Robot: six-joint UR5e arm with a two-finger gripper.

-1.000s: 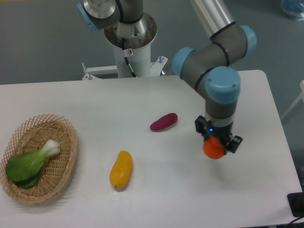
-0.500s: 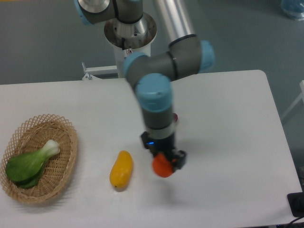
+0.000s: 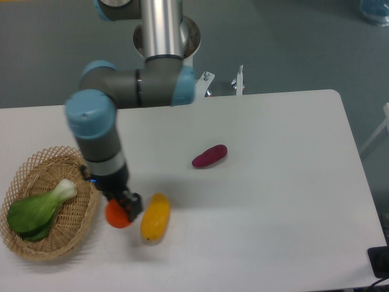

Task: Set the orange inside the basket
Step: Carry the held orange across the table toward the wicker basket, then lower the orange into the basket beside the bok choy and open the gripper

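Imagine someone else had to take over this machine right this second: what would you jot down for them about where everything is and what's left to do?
Gripper: shut on the orange, held just past the basket's right rim, between the basket and the yellow fruit.
Basket: at the table's left edge, with a leafy green vegetable lying in it.
Purple vegetable: on the table near the middle, away from the arm.
Done: orange picked up and brought almost to the basket.
Left: carry it a little further left over the basket, probably to a free spot beside the greens, then open the gripper and pull away.
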